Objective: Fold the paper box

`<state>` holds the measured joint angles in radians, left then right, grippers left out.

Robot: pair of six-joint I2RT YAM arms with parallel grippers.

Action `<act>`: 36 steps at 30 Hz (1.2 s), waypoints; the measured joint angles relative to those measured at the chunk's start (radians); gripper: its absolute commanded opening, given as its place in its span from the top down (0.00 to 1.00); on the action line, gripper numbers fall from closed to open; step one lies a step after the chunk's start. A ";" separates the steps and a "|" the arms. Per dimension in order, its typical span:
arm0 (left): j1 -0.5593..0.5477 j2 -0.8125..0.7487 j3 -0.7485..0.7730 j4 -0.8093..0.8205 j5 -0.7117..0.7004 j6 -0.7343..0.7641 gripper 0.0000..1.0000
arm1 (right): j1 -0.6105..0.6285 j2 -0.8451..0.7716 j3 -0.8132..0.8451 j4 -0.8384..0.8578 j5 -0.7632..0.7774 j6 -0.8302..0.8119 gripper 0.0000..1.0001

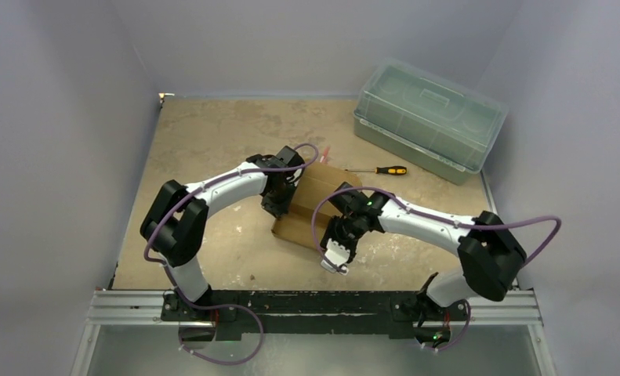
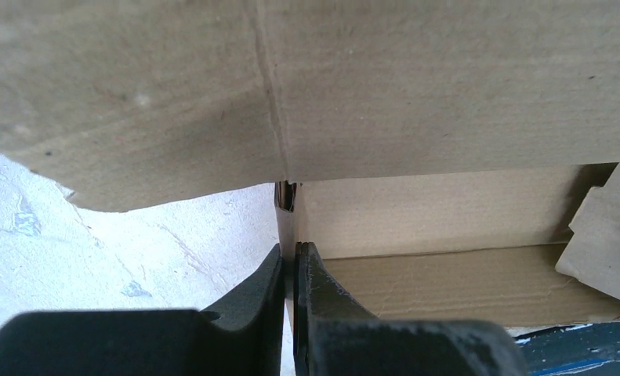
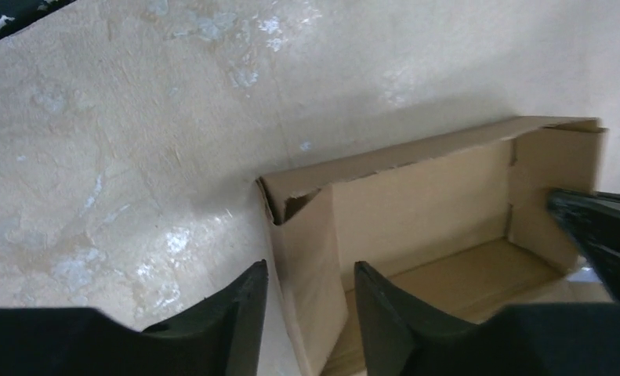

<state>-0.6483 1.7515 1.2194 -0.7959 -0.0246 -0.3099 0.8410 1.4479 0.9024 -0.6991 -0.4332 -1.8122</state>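
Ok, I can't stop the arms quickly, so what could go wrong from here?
The right gripper straddles a wall of the paper box whose top corner looks ragged; closing there may crush or tear it. The left gripper is shut on another thin wall, so any opposing pull could rip the cardboard or skew the fold.

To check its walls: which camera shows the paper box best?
The right wrist view: the paper box shows its raised walls and open inside, one wall inside the open right pincer. The left wrist view gives only a flap and a corner. From above, arms cover much of it.
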 measured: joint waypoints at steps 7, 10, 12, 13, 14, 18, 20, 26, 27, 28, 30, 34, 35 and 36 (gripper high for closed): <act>0.000 0.001 0.002 -0.004 0.003 0.008 1.00 | 0.033 0.085 0.000 0.015 0.092 -0.001 0.75; 0.000 0.001 0.002 -0.005 0.003 0.008 1.00 | 0.037 0.101 0.000 0.023 0.121 0.004 0.93; 0.000 0.001 0.002 -0.006 0.003 0.011 1.00 | 0.039 0.108 0.000 0.022 0.135 0.006 1.00; 0.000 0.001 0.003 -0.006 0.003 0.013 1.00 | 0.041 0.108 0.000 0.021 0.138 0.009 1.00; 0.000 0.001 0.005 -0.006 0.003 0.014 1.00 | 0.042 0.108 0.000 0.021 0.141 0.012 1.00; 0.000 0.001 0.010 -0.006 0.003 0.015 0.99 | 0.048 0.109 0.002 0.015 0.148 0.013 0.99; 0.000 0.001 0.013 -0.007 0.003 0.015 0.98 | 0.050 0.109 0.003 0.013 0.148 0.014 0.89; 0.000 0.001 0.018 -0.008 0.007 0.016 0.92 | 0.057 0.117 0.009 0.006 0.151 0.042 0.80; 0.000 0.002 0.018 -0.007 0.007 0.016 0.90 | 0.058 0.116 0.009 0.005 0.150 0.047 0.80; 0.000 0.003 0.018 -0.007 0.008 0.016 0.88 | 0.058 0.116 0.010 0.004 0.149 0.051 0.80; 0.000 0.005 0.018 -0.007 0.008 0.016 0.86 | 0.058 0.116 0.011 0.003 0.146 0.059 0.81; 0.000 0.013 0.018 -0.007 0.009 0.016 0.81 | 0.058 0.116 0.014 0.002 0.146 0.074 0.85; 0.000 0.014 0.018 -0.007 0.010 0.016 0.79 | 0.058 0.116 0.014 0.002 0.146 0.077 0.86; 0.000 0.016 0.018 -0.007 0.010 0.016 0.77 | 0.058 0.116 0.014 0.002 0.146 0.081 0.87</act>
<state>-0.6483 1.7672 1.2377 -0.8032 -0.0147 -0.2943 0.8986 1.5642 0.9161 -0.6968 -0.2874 -1.7313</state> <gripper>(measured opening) 0.187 0.153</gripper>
